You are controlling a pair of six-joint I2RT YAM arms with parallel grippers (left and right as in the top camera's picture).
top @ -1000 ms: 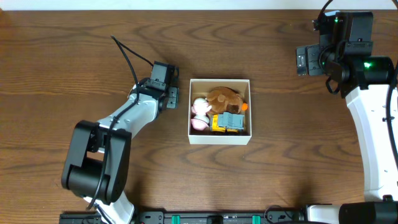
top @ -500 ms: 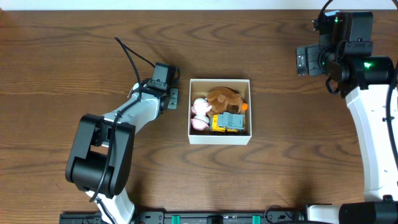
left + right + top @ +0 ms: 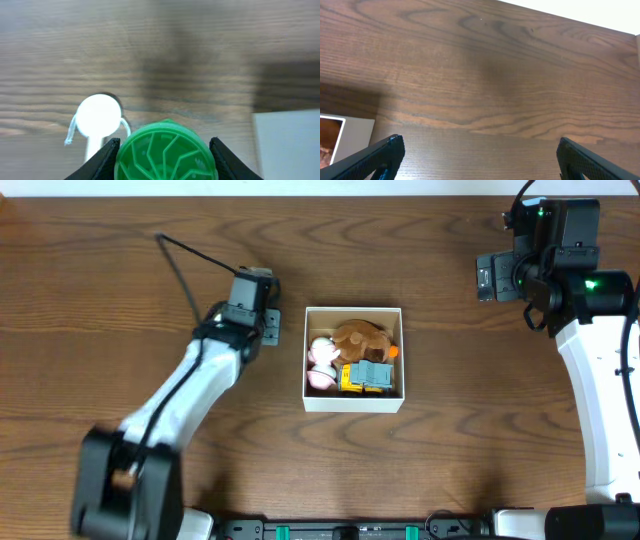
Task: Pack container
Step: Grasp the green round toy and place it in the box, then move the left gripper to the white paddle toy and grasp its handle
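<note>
The container (image 3: pixel 353 402), a square white-walled box, sits mid-table and holds a brown plush (image 3: pixel 360 337), a yellow and grey truck (image 3: pixel 366 377) and a pink and white toy (image 3: pixel 321 360). My left gripper (image 3: pixel 262 320) is just left of the box's top-left corner. In the left wrist view it (image 3: pixel 165 150) is shut on a green ribbed disc (image 3: pixel 166 155), with the box's white wall (image 3: pixel 287 145) to its right. My right gripper (image 3: pixel 487 277) is far right at the back, open and empty (image 3: pixel 477 160). A corner of the box (image 3: pixel 355 132) shows at the left of that view.
A white object with a round head and a light cord (image 3: pixel 99 115) lies on the wood left of the green disc. The left arm's black cable (image 3: pixel 185 270) loops above the table behind the arm. Dark wood tabletop (image 3: pixel 450 460) surrounds the box.
My left arm has stretched out and its gripper has shifted slightly back and left, away from the box's side. The right arm has not moved.
</note>
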